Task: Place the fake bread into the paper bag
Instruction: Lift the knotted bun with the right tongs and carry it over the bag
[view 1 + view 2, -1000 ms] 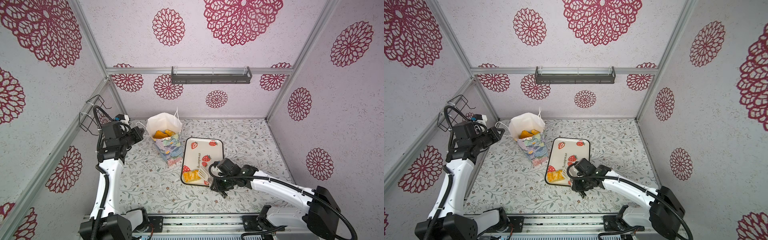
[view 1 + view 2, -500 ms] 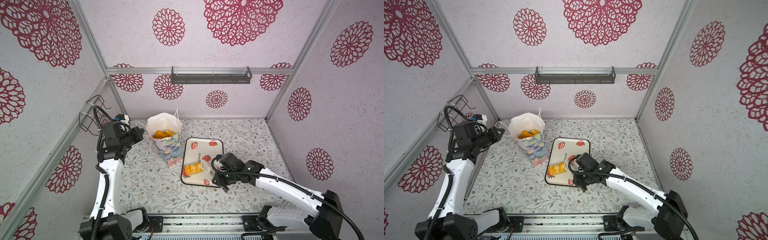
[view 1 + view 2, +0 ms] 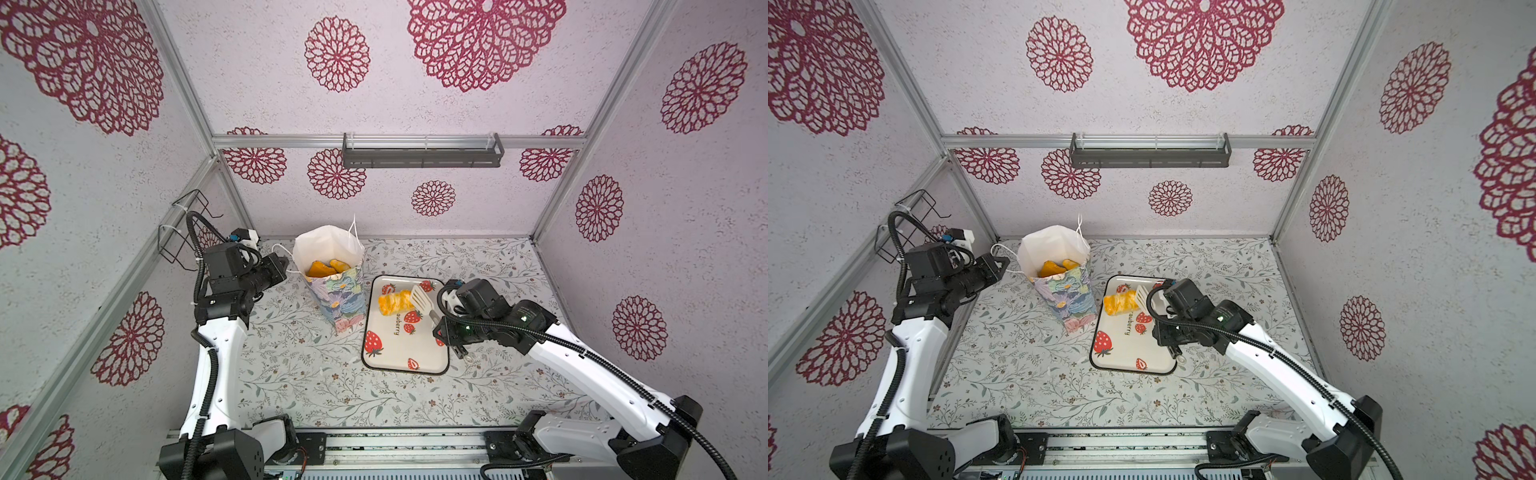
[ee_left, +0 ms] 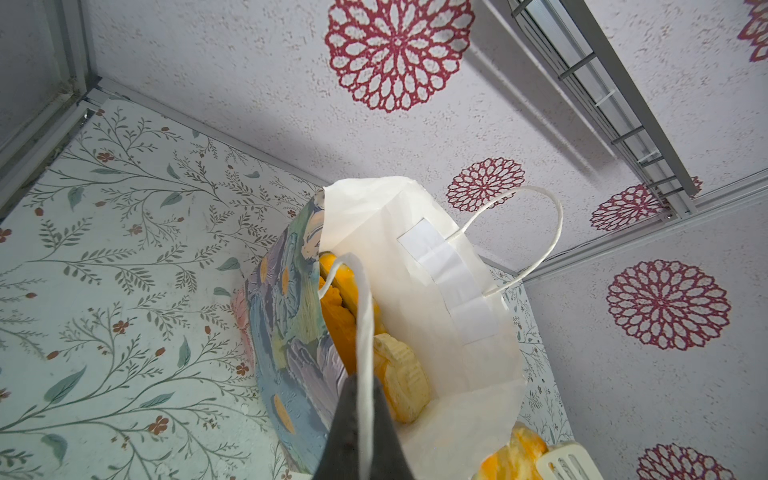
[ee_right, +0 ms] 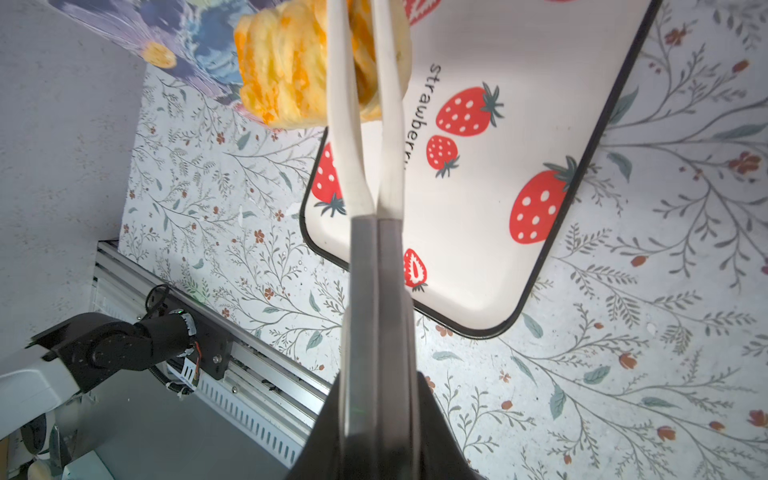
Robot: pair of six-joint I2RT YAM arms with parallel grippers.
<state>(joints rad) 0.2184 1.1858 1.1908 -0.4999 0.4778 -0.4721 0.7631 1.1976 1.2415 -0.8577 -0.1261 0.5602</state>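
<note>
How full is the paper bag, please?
Partly full: fake bread lies inside the open paper bag; bare white wall shows above it.

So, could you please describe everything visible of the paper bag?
The paper bag is a tall rectangular gift bag, white inside, painted with pastel blue, purple and pink flowers outside. It stands open-mouthed on the floral table, just left of the strawberry tray in both top views. Orange fake bread lies inside. It has two thin white cord handles: the free handle arches up, the gripped handle is pinched in the shut jaws of the left gripper.
</note>
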